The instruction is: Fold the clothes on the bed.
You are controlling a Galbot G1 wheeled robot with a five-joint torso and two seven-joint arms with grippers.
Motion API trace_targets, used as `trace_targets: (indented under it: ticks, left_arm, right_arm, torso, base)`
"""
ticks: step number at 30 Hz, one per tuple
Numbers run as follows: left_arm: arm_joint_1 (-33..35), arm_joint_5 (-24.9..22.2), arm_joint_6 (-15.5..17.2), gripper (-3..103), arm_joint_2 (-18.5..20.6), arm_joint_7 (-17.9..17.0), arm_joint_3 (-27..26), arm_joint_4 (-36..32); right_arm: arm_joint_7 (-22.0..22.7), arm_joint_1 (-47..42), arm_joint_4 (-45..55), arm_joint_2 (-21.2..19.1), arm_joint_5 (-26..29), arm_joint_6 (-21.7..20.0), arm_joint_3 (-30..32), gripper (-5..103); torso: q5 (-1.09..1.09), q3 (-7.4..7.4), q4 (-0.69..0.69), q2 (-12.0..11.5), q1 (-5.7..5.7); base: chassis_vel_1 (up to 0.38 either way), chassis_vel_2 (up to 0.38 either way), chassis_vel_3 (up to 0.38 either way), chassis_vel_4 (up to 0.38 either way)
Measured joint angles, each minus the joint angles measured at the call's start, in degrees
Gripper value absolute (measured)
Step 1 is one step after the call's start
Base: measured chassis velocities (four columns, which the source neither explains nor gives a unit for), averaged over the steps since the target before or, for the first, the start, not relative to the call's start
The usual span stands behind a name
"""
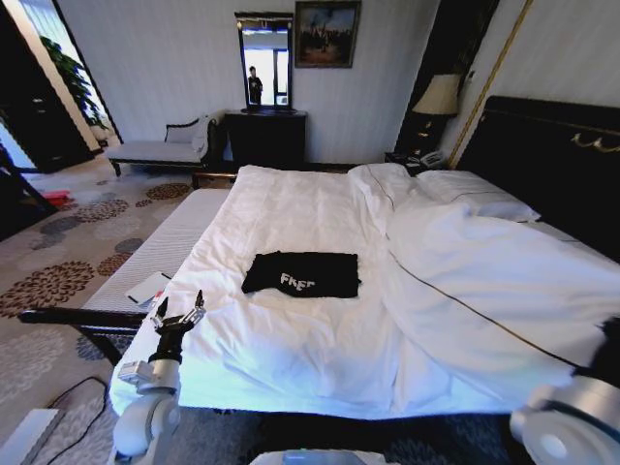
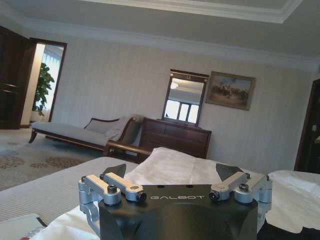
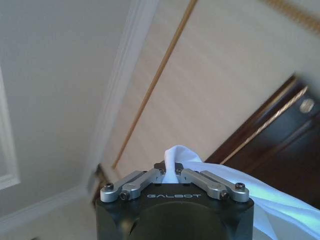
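Observation:
The clothes are one black T-shirt (image 1: 300, 274), lying in a compact rectangle with white lettering up, on the white duvet (image 1: 291, 213) in the middle of the bed. My left gripper (image 1: 180, 310) stands open at the bed's near left corner, fingers pointing forward, well short of the shirt. In the left wrist view the left gripper (image 2: 172, 172) has its jaws spread wide with nothing between them. In the right wrist view my right gripper (image 3: 171, 172) is shut on a raised fold of the white duvet (image 3: 280, 200). The right arm (image 1: 567, 421) sits at the lower right.
A pale bench (image 1: 155, 257) runs along the bed's left side with a white flat item (image 1: 150, 288) on it. Pillows (image 1: 475, 194) and the dark headboard (image 1: 552, 145) are at the right. A dresser with mirror (image 1: 266, 136) and a chaise (image 1: 160, 150) stand behind. A cable (image 1: 68, 397) crosses the floor.

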Motion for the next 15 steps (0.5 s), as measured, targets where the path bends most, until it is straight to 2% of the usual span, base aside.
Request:
trace_targets:
  ticks: [1,3,7,8,13,15]
  left_arm:
    - [0.0,-0.14,0.0,100,0.19,0.0,-0.01,0.05]
    - [0.02,-1.31,-0.18,100,1.75,0.05,0.04,0.43]
    - [-0.15,-2.46,-0.21,100,3.17,0.07,0.18,0.75]
    - [-0.15,-2.46,-0.21,100,3.17,0.07,0.18,0.75]
    - [-0.87,-4.13,0.28,100,6.12,0.09,0.42,0.92]
    - [-1.06,-4.47,0.39,100,6.83,0.09,0.42,0.97]
  right_arm:
    - [0.68,-0.3,0.34,0.38,-0.63,-0.08,0.08,1]
    - [5.24,-2.14,1.05,3.09,-4.31,-0.94,0.64,1]
    - [8.19,-3.04,1.06,4.78,-6.08,-1.18,2.49,1]
    - [8.19,-3.04,1.06,4.78,-6.08,-1.18,2.49,1]
    - [14.43,-2.66,-3.34,5.18,-6.44,-1.71,7.5,1]
    - [15.19,-2.42,-4.86,5.15,-6.37,-1.81,7.99,1]
  torso:
    - [-0.01,0.0,0.01,0.0,0.0]
    - [0.02,0.0,-0.01,0.0,0.0]
    - [0.02,0.0,0.0,-0.01,0.0]
    - [0.02,0.0,0.0,-0.01,0.0]
    - [0.03,0.0,0.02,-0.01,0.0]
    - [0.02,0.0,0.01,-0.01,0.0]
  base:
    - [0.0,0.0,0.0,0.0]
    - [0.0,0.0,0.0,0.0]
    - [0.0,0.0,0.0,0.0]
    - [0.0,0.0,0.0,0.0]
    - [0.0,0.0,0.0,0.0]
    - [0.0,0.0,0.0,0.0]
